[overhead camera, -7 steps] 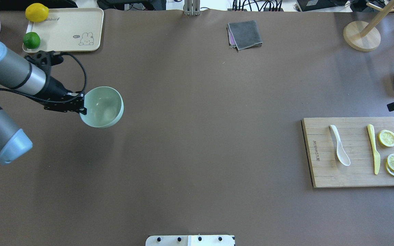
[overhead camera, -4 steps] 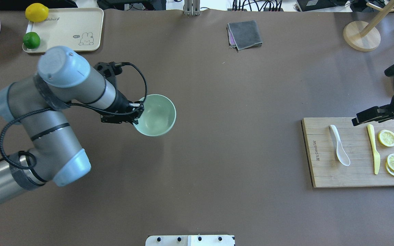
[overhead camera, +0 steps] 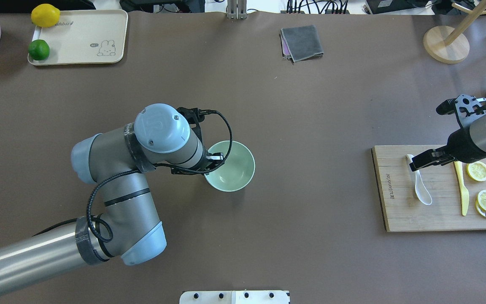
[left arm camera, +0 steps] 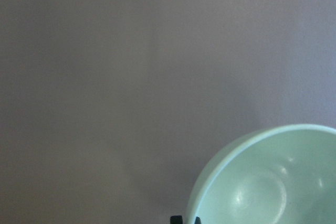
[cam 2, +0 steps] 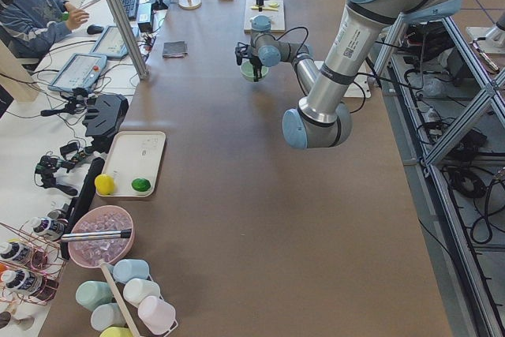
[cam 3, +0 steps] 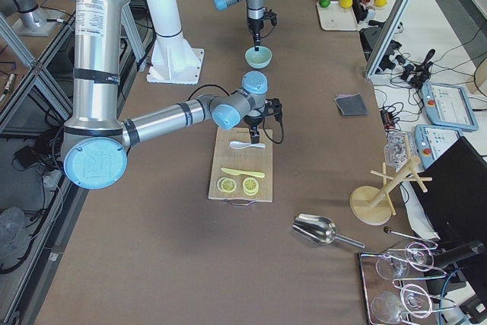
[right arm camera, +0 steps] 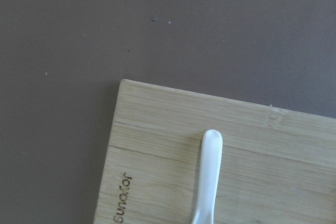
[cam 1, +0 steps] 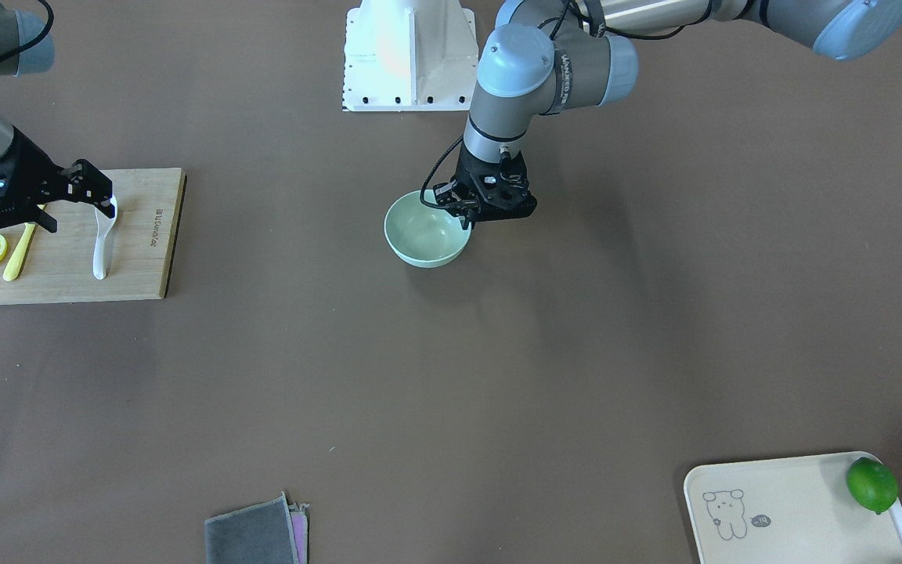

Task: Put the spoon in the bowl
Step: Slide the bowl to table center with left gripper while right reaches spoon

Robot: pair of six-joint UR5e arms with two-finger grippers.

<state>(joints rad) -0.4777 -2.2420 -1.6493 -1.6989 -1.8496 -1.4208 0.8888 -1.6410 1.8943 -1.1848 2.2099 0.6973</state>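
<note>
Spoon [overhead camera: 421, 188] flat on cutting board [overhead camera: 399, 211], handle end just under right gripper [overhead camera: 414, 165] — jaws look apart, nothing held. Bowl [overhead camera: 232, 173] upright near table mid; left gripper [overhead camera: 217, 159] pinched on its rim, robot's-left side. Spoon & bowl well apart.

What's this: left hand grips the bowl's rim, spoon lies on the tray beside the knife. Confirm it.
No. The overhead view shows the spoon on the board, not the tray. The rest holds: beside the knife, left hand gripping the bowl by its rim.
</note>
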